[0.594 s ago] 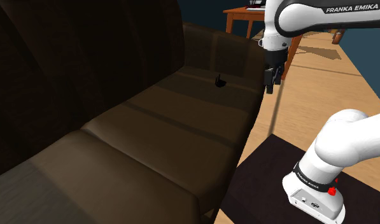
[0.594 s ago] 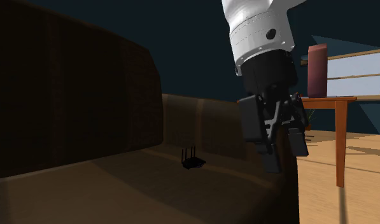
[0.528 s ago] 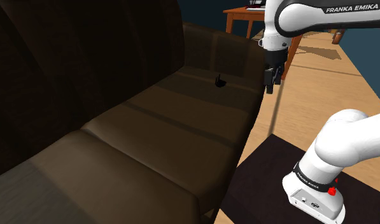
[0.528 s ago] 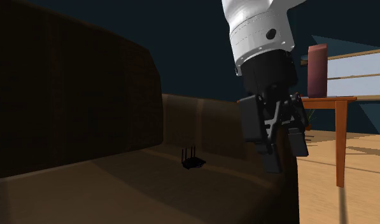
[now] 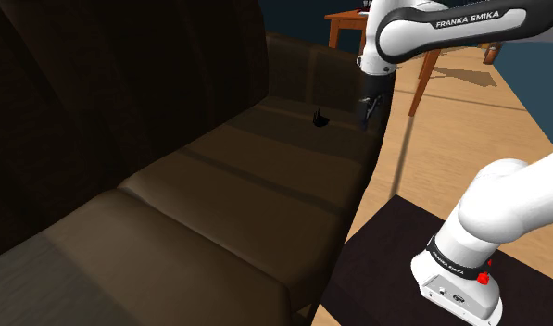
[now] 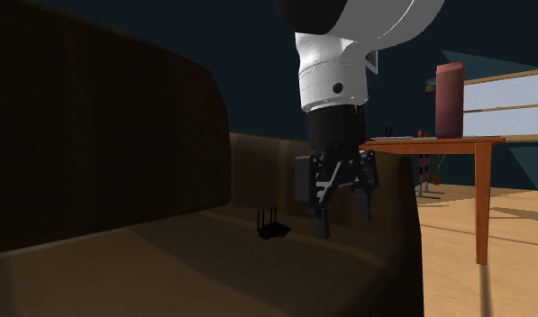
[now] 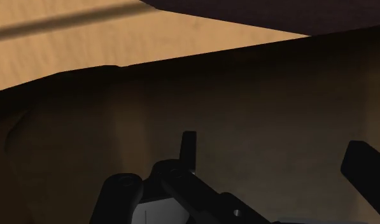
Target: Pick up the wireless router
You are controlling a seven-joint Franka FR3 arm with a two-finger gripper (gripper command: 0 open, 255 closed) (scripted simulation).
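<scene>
Your jaws hung wide open, holding nothing, over the brown sofa (image 5: 219, 185), near the small black router (image 6: 273, 227).

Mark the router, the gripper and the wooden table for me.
router (image 6: 273, 231): second exterior view, black body under the antennas.
gripper (image 6: 341, 216): second exterior view, midway between its open fingertips.
wooden table (image 6: 482, 198): second exterior view, on its near leg.

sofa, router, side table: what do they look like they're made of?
Sofa: dark brown, smooth with a soft sheen and seams, probably leather or faux leather. Router: plain black, likely plastic; too small to confirm. Side table: reddish-brown, looks like stained wood.
</scene>
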